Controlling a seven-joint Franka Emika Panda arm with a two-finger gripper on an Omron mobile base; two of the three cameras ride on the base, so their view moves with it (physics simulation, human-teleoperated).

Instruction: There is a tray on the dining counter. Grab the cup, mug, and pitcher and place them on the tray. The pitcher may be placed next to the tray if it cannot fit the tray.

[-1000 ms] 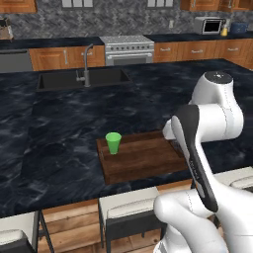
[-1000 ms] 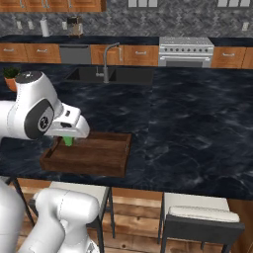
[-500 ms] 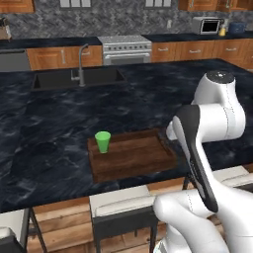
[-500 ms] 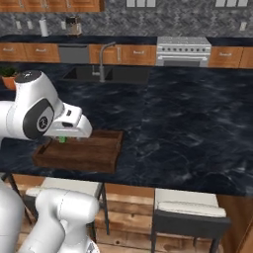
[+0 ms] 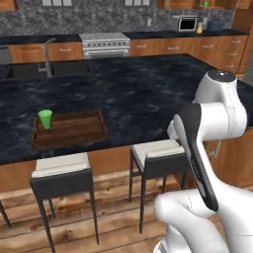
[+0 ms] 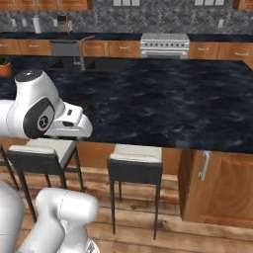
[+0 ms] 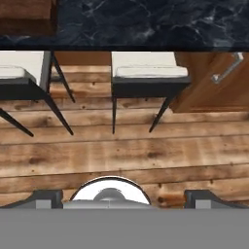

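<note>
The green cup (image 5: 45, 118) stands upright in the left end of the dark wooden tray (image 5: 69, 129), which lies near the front edge of the black dining counter (image 5: 138, 94). A corner of the tray (image 7: 25, 10) shows at the top left of the hand view. My gripper (image 7: 124, 198) hangs off the counter's front edge, pointing down at the wooden floor, open with nothing between its fingertips (image 7: 46, 197). The white hand (image 6: 74, 123) sits folded close to the arm, well right of the tray. The mug and the pitcher are out of view.
Two white-cushioned stools (image 5: 62, 170) (image 5: 158, 150) stand under the counter's front edge. A sink (image 5: 34, 69) with a faucet (image 5: 47, 54) sits at the counter's far left. A wooden cabinet door (image 6: 217, 183) closes the counter's right end. A steel stove (image 5: 105, 44) is at the back wall.
The whole picture has slid left: the base has driven right along the counter. The tray with the cup now sits far left, and the arm keeps its folded pose.
</note>
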